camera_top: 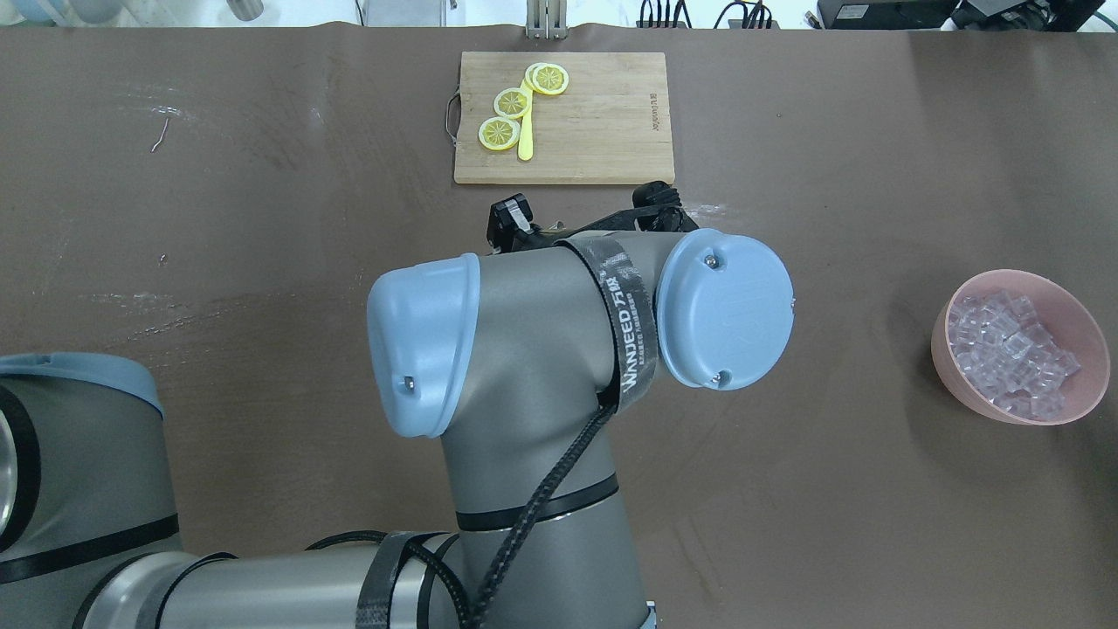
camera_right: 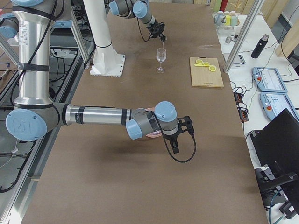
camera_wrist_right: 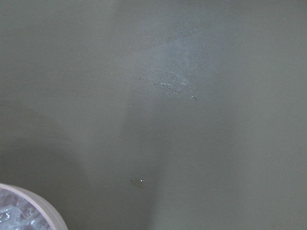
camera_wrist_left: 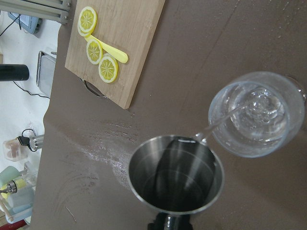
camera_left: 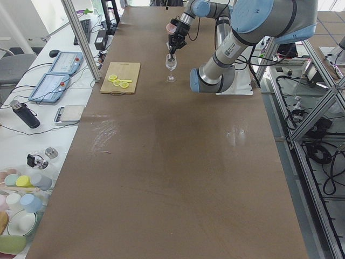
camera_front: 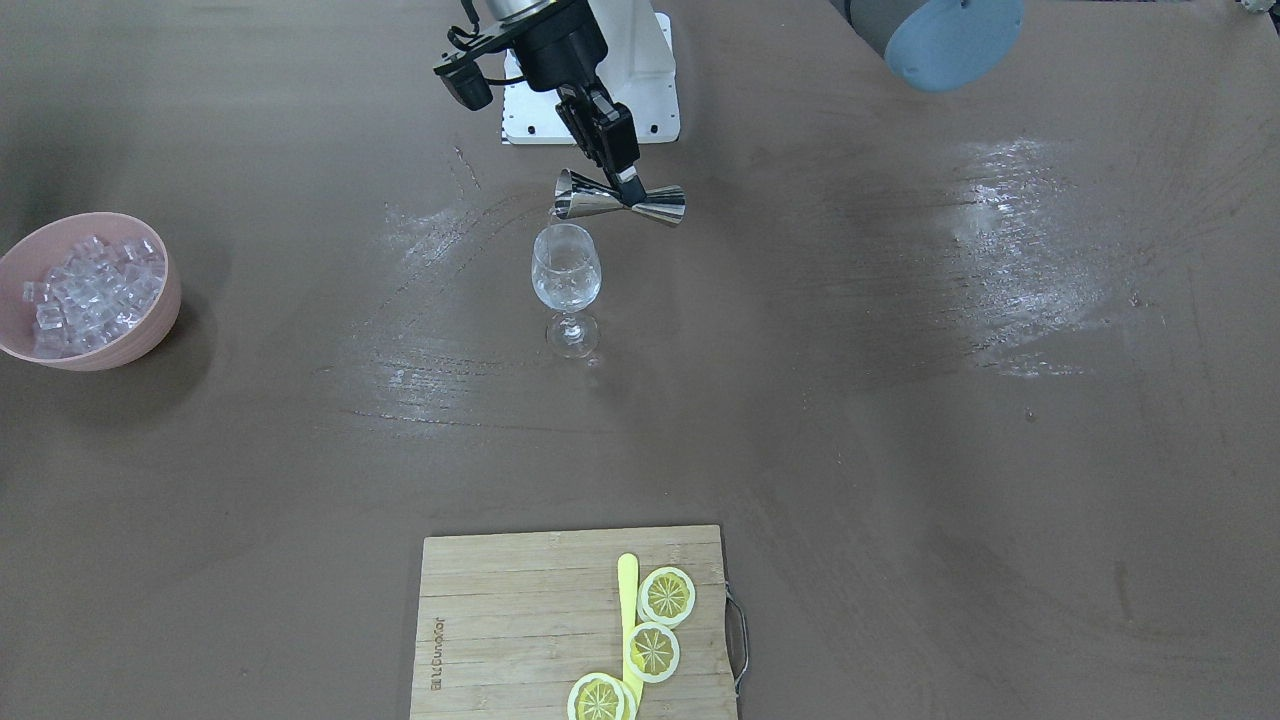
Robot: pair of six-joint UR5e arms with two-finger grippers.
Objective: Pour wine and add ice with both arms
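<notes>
Left gripper (camera_front: 630,188) clamped on steel jigger (camera_front: 576,195) waist, tipped just above wine glass (camera_front: 566,268), clear stream (camera_wrist_left: 221,121) entering | ice (camera_front: 90,288) heaped in pink bowl (camera_front: 165,318), well apart from glass | right gripper (camera_right: 174,144) also well apart from glass, opening unreadable | ice likely slick, hard, light: pinch opposite flat faces.

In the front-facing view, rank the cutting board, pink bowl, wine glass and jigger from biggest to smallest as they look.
1. Cutting board, partly cut off by the frame.
2. Pink bowl.
3. Wine glass and jigger look about alike; unranked.
</notes>
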